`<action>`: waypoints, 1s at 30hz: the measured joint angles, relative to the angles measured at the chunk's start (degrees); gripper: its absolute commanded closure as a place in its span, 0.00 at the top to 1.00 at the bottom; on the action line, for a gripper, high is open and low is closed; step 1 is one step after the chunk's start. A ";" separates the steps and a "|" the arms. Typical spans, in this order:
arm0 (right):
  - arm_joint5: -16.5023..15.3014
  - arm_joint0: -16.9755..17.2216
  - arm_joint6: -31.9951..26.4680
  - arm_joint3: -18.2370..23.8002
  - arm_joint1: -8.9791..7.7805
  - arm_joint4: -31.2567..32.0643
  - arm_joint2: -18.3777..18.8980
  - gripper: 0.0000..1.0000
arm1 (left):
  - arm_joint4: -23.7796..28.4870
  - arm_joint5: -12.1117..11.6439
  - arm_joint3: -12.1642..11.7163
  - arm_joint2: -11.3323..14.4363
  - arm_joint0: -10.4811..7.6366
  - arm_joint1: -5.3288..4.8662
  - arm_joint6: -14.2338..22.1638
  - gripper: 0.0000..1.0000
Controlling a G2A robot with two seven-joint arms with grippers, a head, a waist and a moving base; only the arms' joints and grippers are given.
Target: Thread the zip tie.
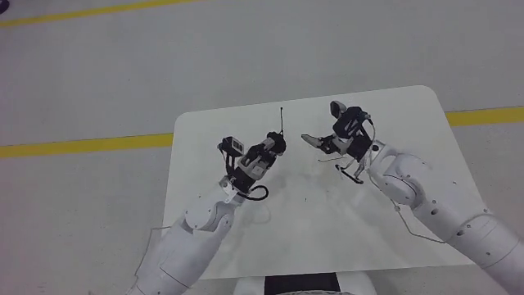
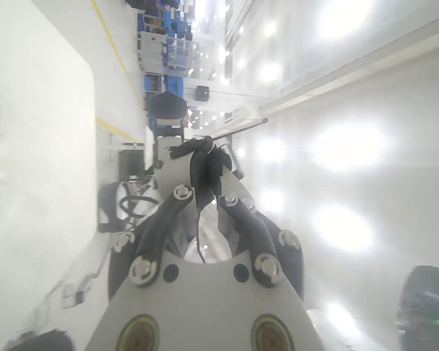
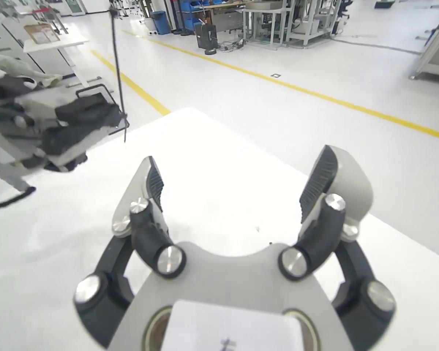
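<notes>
A thin black zip tie (image 1: 282, 120) stands up from my left gripper (image 1: 276, 142), which is shut on its lower part above the white table (image 1: 246, 246). In the left wrist view the zip tie (image 2: 241, 130) sticks out past the closed fingertips, its head end away from the gripper (image 2: 208, 151). My right gripper (image 1: 312, 140) hovers to the right of the left one, a short gap apart, open and holding nothing. The right wrist view has its ribbed pads (image 3: 320, 180) spread wide around the gripper (image 3: 237, 175), with the zip tie (image 3: 116, 63) upright in the left gripper (image 3: 109, 120) beyond.
The table's far edge (image 1: 311, 100) lies just behind both grippers. Yellow floor lines (image 1: 82, 144) run past the table. Benches and shelving (image 3: 263, 8) stand far off across the room.
</notes>
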State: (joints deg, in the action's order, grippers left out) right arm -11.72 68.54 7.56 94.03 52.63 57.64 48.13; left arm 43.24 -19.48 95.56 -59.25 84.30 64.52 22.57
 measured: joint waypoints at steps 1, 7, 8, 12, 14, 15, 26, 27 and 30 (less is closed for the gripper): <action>-0.04 0.39 1.13 -0.15 0.05 1.96 0.00 1.00 | 3.10 0.00 -0.30 -0.47 0.24 0.33 1.49 0.00; 0.54 1.45 7.31 -0.98 0.63 8.41 0.18 1.00 | 14.20 0.00 -2.40 -1.56 0.75 2.10 8.59 0.00; 0.81 1.44 8.17 -1.04 0.79 9.28 0.07 1.00 | 15.08 0.00 -2.71 -1.55 0.76 2.35 9.27 0.00; 1.16 1.29 9.72 -0.98 1.19 11.54 -0.53 1.00 | 14.24 0.00 -3.79 -1.57 0.35 2.81 10.53 0.00; 1.13 1.29 9.66 -0.98 1.17 11.38 -0.52 1.00 | 14.25 0.00 -3.77 -1.58 0.34 2.79 10.49 0.00; 1.13 1.29 9.64 -0.98 1.17 11.36 -0.51 1.00 | 14.28 0.00 -3.76 -1.58 0.35 2.79 10.48 0.00; -1.77 0.22 18.66 -6.11 3.47 17.58 -5.53 1.00 | 14.31 0.00 -3.75 -1.58 0.36 2.78 10.47 0.00; -1.11 -0.18 19.91 -7.03 3.88 18.40 -6.12 1.00 | 14.31 0.00 -3.75 -1.58 0.36 2.78 10.47 0.00; 0.76 -1.35 23.59 -9.69 5.24 18.92 -7.50 1.00 | 14.31 0.00 -3.75 -1.58 0.36 2.78 10.47 0.00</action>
State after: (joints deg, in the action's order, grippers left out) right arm -10.96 67.20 31.15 84.35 57.87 76.56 40.63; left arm 57.55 -19.48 91.81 -60.82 84.66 67.31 33.05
